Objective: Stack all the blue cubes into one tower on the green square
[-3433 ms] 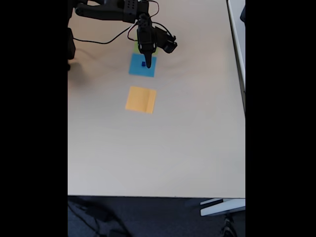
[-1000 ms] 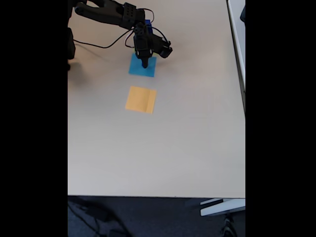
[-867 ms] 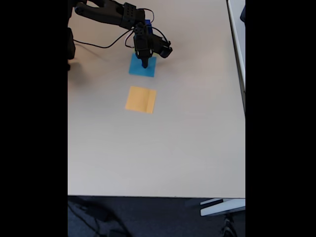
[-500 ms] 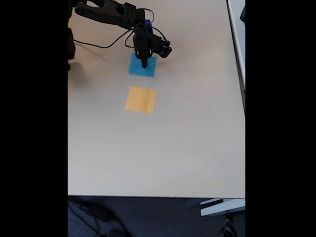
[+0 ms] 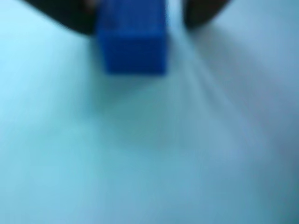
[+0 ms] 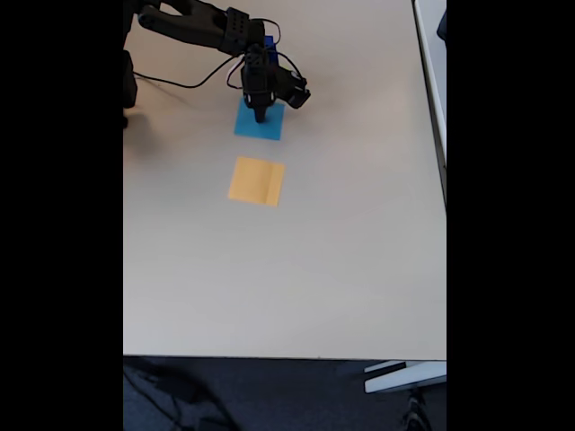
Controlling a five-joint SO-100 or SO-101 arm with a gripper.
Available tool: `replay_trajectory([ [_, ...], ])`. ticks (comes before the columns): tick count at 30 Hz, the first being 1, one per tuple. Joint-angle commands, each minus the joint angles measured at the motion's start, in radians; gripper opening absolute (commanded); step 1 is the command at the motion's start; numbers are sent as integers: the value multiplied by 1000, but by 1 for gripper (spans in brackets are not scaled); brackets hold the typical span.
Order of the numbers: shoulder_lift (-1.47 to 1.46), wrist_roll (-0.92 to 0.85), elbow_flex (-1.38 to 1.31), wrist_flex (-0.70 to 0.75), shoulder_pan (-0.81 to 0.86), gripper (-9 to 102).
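Note:
In the wrist view a small blue cube sits at the top edge over the flat light-blue square. My gripper straddles it. The dark left finger touches its side, and a thin bright gap separates it from the right finger. In the fixed view my gripper points down onto the light-blue square, hiding the cube. The arm covers the green square. A bit of dark blue shows behind the arm; I cannot tell what it is.
An orange square lies on the beige table below the light-blue one. A black cable runs across the table to the arm's left. The table's front edge is at the bottom of the fixed view.
Since 3.4 s ago the gripper has come down over the small cube on the light-blue square. In the last second it drifted slightly left in the fixed view.

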Motion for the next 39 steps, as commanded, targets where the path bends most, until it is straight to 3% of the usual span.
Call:
replay_trajectory([
  [1,6,-2,-49,11,6,4],
  [31,-35,-15,-147,60,17,7],
  [39,-40,-17,-150,67,17,2],
])
